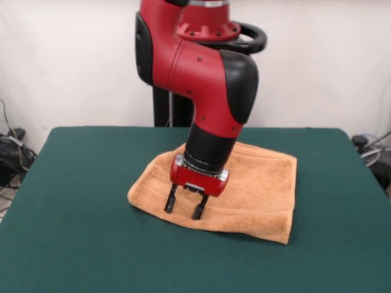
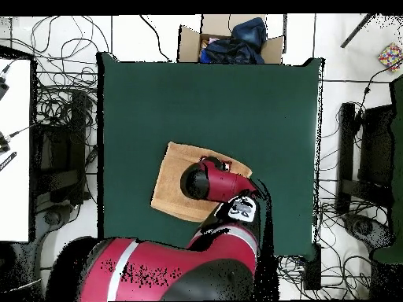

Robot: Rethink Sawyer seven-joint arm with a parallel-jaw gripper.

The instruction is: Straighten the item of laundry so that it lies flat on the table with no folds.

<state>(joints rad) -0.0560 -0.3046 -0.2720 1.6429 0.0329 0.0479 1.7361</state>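
The item of laundry (image 1: 263, 183), an orange-tan towel, lies in the middle of the table (image 1: 73, 232). It looks doubled over, with a thick rounded fold along its front edge and an uneven outline. My gripper (image 1: 183, 211) points down over the towel's front part, just behind that fold. Its two black fingers (image 1: 169, 206) stand apart with nothing between them, so it is open. Whether the tips touch the cloth I cannot tell. In the overhead view the arm covers the right part of the towel (image 2: 169, 185) on the green table (image 2: 236, 102).
A cardboard box (image 2: 189, 39) holding dark blue cloth stands just past the table's top edge in the overhead view. Cables (image 2: 55, 102) and equipment lie on the floor along both sides. Green tabletop surrounds the towel on all sides.
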